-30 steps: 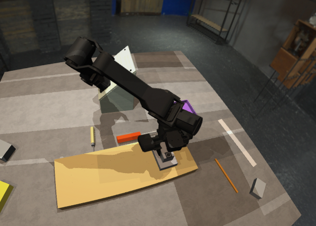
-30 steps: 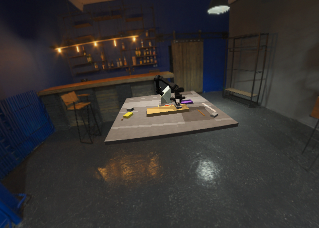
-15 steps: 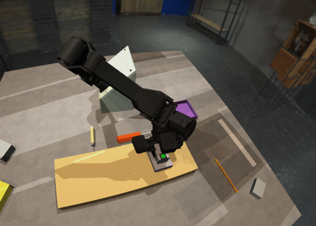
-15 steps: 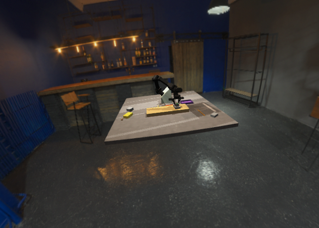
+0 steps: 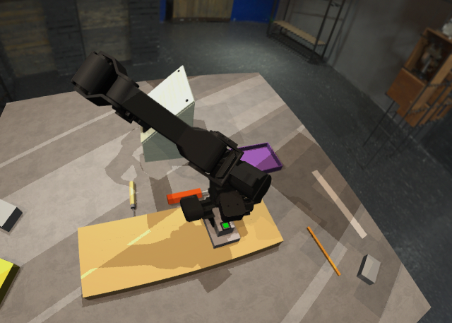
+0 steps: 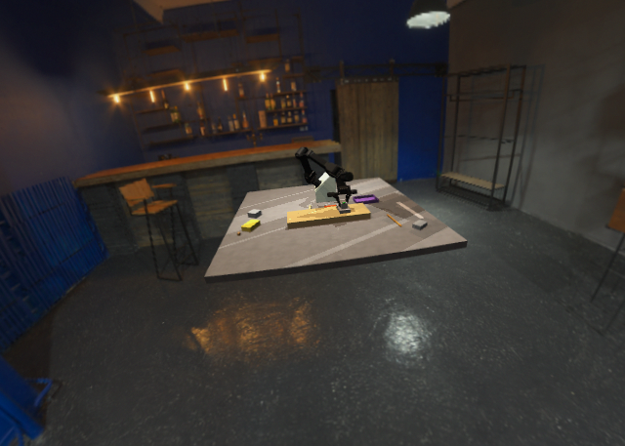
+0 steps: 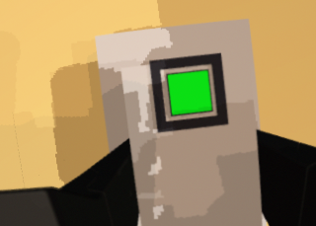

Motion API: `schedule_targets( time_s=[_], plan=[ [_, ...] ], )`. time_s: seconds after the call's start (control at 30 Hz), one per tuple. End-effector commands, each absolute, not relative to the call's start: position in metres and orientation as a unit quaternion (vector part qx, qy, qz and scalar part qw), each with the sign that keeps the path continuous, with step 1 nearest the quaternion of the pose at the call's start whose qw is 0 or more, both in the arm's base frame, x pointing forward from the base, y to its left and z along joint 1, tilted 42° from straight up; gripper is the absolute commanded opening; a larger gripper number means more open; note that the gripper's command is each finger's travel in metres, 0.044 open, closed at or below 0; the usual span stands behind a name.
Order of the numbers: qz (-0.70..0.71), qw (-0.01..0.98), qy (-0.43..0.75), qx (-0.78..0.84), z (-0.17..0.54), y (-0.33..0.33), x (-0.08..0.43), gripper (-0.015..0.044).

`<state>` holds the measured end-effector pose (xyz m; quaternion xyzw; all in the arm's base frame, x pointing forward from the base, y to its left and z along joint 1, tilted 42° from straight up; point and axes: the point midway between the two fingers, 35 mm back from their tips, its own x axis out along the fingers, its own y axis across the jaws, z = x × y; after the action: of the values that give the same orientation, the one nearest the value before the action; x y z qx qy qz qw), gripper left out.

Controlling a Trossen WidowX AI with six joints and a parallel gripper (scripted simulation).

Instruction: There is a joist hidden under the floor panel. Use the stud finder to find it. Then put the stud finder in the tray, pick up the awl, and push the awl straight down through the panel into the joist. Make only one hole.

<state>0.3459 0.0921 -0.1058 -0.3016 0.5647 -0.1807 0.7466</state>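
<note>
Screwdriver [image 5: 184,196] just beside panel [image 5: 120,254] [image 6: 322,216] [image 7: 30,88], behind finder [image 5: 225,235] [image 6: 344,210] [image 7: 193,162].

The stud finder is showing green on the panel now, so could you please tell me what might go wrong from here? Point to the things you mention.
The awl [image 5: 132,194] lies off the panel [image 5: 120,254] [image 6: 322,216] [image 7: 35,48], so the spot under the green light on the stud finder [image 5: 225,230] [image 6: 344,209] [image 7: 193,162] could be lost once it is lifted. The orange-handled tool [image 5: 184,196] lies nearby and might be bumped or mistaken for the awl.

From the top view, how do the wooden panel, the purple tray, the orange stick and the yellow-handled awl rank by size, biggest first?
1. Wooden panel
2. Purple tray, partly hidden by the arm
3. Orange stick and yellow-handled awl: too alike to rank
</note>
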Motion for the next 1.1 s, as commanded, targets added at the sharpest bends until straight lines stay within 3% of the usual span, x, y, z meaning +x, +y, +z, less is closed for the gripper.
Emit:
schedule_targets(
  time_s=[0.0, 1.07],
  plan=[
    [-0.184, 0.746, 0.564, -0.303, -0.101, 0.085, 0.347, 0.0],
    [-0.185, 0.745, 0.564, -0.304, -0.072, 0.052, 0.35, 0.0]
  ],
)
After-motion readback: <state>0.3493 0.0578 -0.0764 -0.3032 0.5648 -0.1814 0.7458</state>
